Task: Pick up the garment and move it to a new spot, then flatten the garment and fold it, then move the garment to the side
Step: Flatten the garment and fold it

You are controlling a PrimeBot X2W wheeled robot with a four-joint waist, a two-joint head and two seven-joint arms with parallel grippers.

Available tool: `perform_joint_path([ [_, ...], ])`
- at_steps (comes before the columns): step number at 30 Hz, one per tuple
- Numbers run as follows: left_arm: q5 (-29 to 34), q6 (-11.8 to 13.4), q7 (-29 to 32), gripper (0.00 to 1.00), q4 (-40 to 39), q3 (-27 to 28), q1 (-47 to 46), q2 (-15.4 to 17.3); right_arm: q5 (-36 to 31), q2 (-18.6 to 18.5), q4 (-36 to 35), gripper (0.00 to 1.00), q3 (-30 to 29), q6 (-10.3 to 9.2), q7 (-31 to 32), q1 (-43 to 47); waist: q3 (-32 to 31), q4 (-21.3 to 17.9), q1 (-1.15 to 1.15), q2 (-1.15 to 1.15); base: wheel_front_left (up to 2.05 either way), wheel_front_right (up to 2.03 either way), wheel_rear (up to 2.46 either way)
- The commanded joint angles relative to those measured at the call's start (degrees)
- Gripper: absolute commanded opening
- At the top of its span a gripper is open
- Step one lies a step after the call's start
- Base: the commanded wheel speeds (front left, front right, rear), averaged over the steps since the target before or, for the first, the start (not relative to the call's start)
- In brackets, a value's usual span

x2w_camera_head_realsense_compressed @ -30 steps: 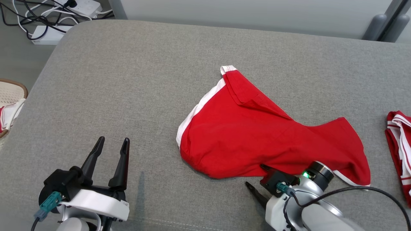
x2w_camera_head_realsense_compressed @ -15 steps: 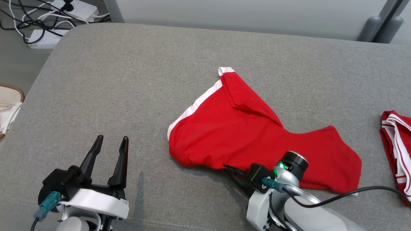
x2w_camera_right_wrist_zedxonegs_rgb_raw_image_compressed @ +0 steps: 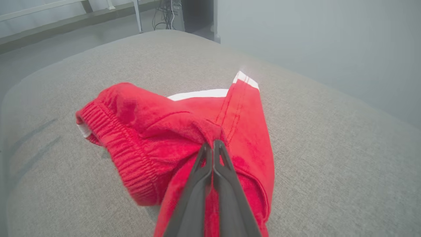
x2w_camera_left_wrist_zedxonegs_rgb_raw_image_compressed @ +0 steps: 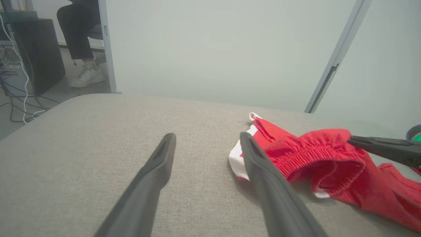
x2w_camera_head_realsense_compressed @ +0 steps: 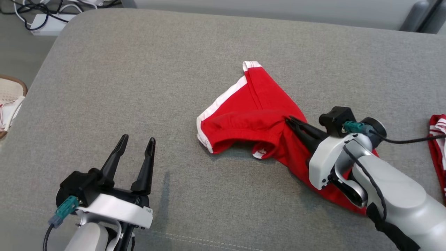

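The red garment (x2w_camera_head_realsense_compressed: 251, 115) with white trim lies bunched near the middle of the grey fabric-covered tabletop (x2w_camera_head_realsense_compressed: 139, 69). Its elastic waistband is lifted and curled over, as the right wrist view shows (x2w_camera_right_wrist_zedxonegs_rgb_raw_image_compressed: 148, 131). The right hand (x2w_camera_head_realsense_compressed: 290, 120) is clamped on a fold of the red cloth, its two dark fingers pressed together around it (x2w_camera_right_wrist_zedxonegs_rgb_raw_image_compressed: 213, 144). The pale right forearm (x2w_camera_head_realsense_compressed: 390, 188) lies across the garment's right part and hides that part.

The left hand (x2w_camera_head_realsense_compressed: 137, 138) hovers at the near left with its fingers apart, holding nothing and well apart from the cloth. In the left wrist view the garment (x2w_camera_left_wrist_zedxonegs_rgb_raw_image_compressed: 315, 148) sits just past its right finger.

A second red-and-white garment (x2w_camera_head_realsense_compressed: 437, 139) lies at the tabletop's right edge. A woven basket (x2w_camera_head_realsense_compressed: 10, 94) stands off the left edge, and a white power strip (x2w_camera_head_realsense_compressed: 45, 28) with cables lies on the floor beyond. A person's leg and pale shoe (x2w_camera_left_wrist_zedxonegs_rgb_raw_image_compressed: 87, 74) show in the background.

A second ago the garment lay spread flatter, with the right hand open at its near edge. That hand has since closed and gathered the cloth, while the left hand has stayed open.
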Motion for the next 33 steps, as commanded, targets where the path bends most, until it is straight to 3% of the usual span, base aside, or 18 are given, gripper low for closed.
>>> perform_joint_path([
  [1,1.0,-0.5,-0.6,1.00,-0.7,1.6,-3.4,0.8,2.4,0.1,1.3,0.00,1.5,-0.02,-0.6,-1.9,1.5,1.5,0.00,0.00,0.00,0.00,0.00],
  [10,1.9,-1.8,-0.6,1.00,0.8,1.0,-4.9,-0.6,12.2,1.5,11.6,0.00,5.9,-0.02,-4.1,-7.9,2.7,2.8,0.00,0.00,0.00,0.00,0.00],
  [11,2.0,-1.9,-0.6,1.00,1.0,1.1,-4.9,-0.7,13.5,2.0,12.4,0.39,6.3,-0.02,-4.4,-8.1,2.6,2.8,0.00,0.00,0.00,0.00,0.00],
  [12,2.1,-2.0,-0.6,1.00,1.2,1.1,-5.0,-0.8,14.8,2.5,12.9,0.98,6.6,-0.02,-4.9,-8.4,2.5,2.8,0.00,0.00,0.00,0.00,0.00],
  [21,3.1,-2.5,-0.6,1.00,1.7,2.6,-4.0,-0.7,17.8,1.0,12.1,1.00,7.1,-0.02,-9.0,-8.2,0.1,0.6,0.00,0.00,0.00,0.00,0.00],
  [26,3.5,-2.2,-0.6,1.00,1.2,3.5,-2.5,-0.3,9.1,-1.5,1.0,1.00,-6.6,-0.02,-9.1,-1.8,-1.5,-1.4,0.00,0.00,0.00,0.00,0.00],
  [33,3.7,-1.3,-0.5,1.00,0.1,4.3,-0.6,0.9,-6.9,0.7,-13.9,1.00,-24.8,-0.02,-9.1,16.1,-3.5,-3.9,0.00,0.00,0.00,0.00,0.00],
])
